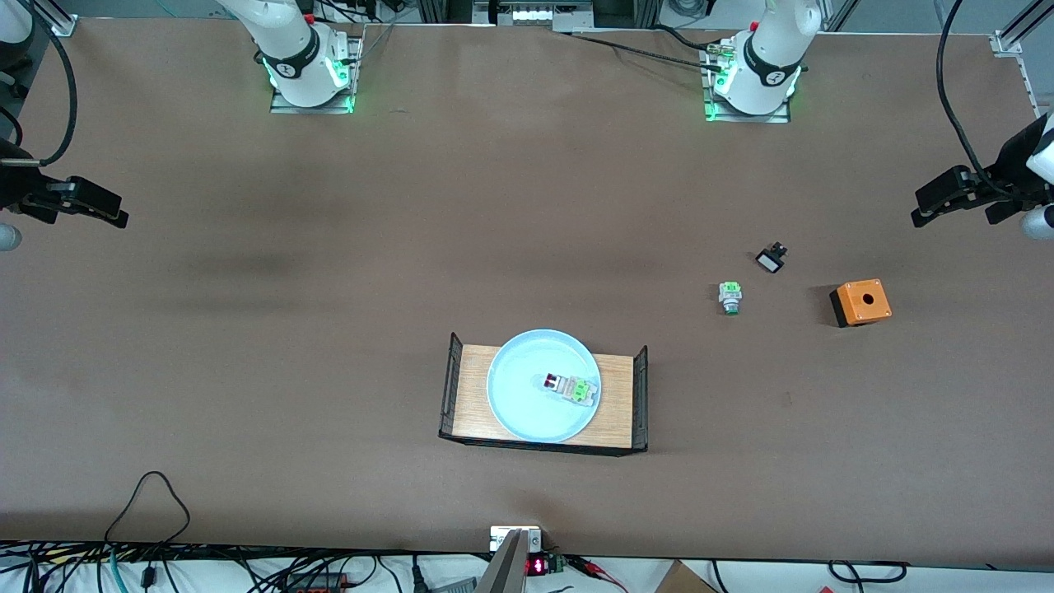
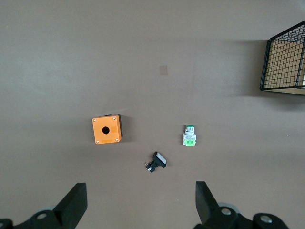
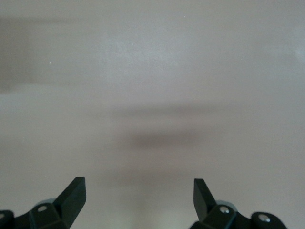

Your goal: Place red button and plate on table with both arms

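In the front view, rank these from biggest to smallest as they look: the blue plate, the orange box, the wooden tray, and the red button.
1. wooden tray
2. plate, nearly filling the tray's depth
3. orange box
4. red button, lying in the plate

All sit at about table level, so camera nearness hardly affects the order.

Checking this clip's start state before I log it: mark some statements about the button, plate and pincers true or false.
1. The red button lies in the plate. True.
2. The plate sits directly on the table. False: it rests on the wooden tray.
3. The left pincer holds the orange box. False: it is open and empty, above the table.
4. The right pincer is open and empty. True.
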`<state>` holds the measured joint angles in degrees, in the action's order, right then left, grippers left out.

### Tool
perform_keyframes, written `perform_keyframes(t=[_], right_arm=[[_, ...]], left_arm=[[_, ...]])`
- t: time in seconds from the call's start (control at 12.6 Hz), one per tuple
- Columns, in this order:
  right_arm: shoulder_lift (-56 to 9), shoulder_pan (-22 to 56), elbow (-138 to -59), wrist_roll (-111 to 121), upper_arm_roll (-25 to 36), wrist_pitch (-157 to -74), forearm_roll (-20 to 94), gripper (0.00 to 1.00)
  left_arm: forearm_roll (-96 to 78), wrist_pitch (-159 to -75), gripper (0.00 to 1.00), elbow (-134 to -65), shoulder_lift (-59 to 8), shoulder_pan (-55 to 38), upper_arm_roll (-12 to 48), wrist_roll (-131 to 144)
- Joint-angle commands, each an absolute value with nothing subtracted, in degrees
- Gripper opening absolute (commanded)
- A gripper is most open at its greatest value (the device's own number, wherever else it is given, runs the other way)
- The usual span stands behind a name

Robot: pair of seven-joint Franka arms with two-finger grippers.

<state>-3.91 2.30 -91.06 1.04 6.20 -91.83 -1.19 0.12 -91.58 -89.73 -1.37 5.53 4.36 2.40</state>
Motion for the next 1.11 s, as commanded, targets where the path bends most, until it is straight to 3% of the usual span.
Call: perform_keyframes(t=[0.0,0.48,1.03], right_arm=[[-3.43,2.37,-90.7,1.41,6.33,-91.14,-0.79,1.0],[-3.6,2.37,-90.7,1.32,6.33,-91.67,-0.79,1.0],[-3.43,2.37,-90.7,1.06,6.42,-95.27,-0.88,1.0]], left_arm=[[0.97,-90.97,1.0,-90.0,-0.88,5.89,4.92,3.6],[-0.53,-90.88,1.0,-89.83,-2.81,5.54,5.01,5.18],[-0.44,-91.76,1.0,-86.94,-8.77,5.27,13.17,25.16]])
